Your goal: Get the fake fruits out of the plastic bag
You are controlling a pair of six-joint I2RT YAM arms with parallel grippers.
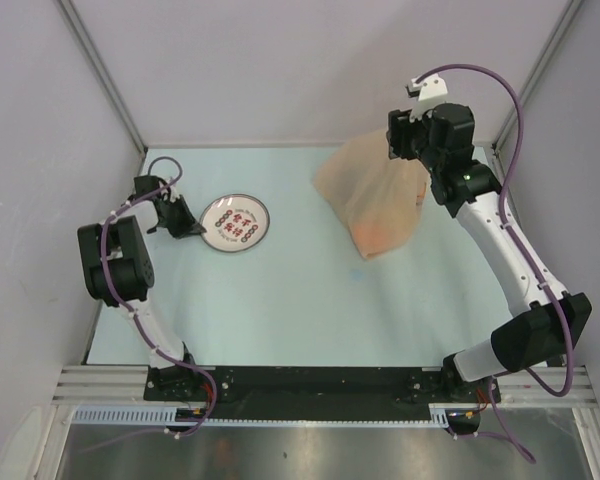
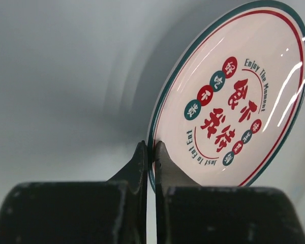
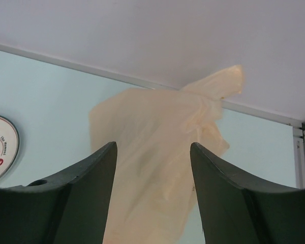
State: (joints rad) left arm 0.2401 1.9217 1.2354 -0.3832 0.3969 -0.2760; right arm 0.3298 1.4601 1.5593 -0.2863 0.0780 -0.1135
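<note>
The plastic bag [image 1: 372, 190] is a pale-orange translucent heap at the back right of the table. An orange mass of fake fruits [image 1: 382, 236] shows through its lower end, and single fruits cannot be told apart. My right gripper [image 1: 404, 140] hovers at the bag's top. In the right wrist view its fingers [image 3: 91, 173] stand open, with the bag [image 3: 162, 117] beyond them and nothing gripped. My left gripper [image 1: 184, 226] is at the left edge of the round white plate [image 1: 236, 222]. The left wrist view shows it [image 2: 151, 150] shut on the plate's rim [image 2: 157, 109].
The plate carries red and green printed writing [image 2: 229, 109]. Grey walls close in the pale-blue table [image 1: 280, 300] at the back and on both sides. A metal rail [image 1: 300, 385] runs along the near edge by the arm bases.
</note>
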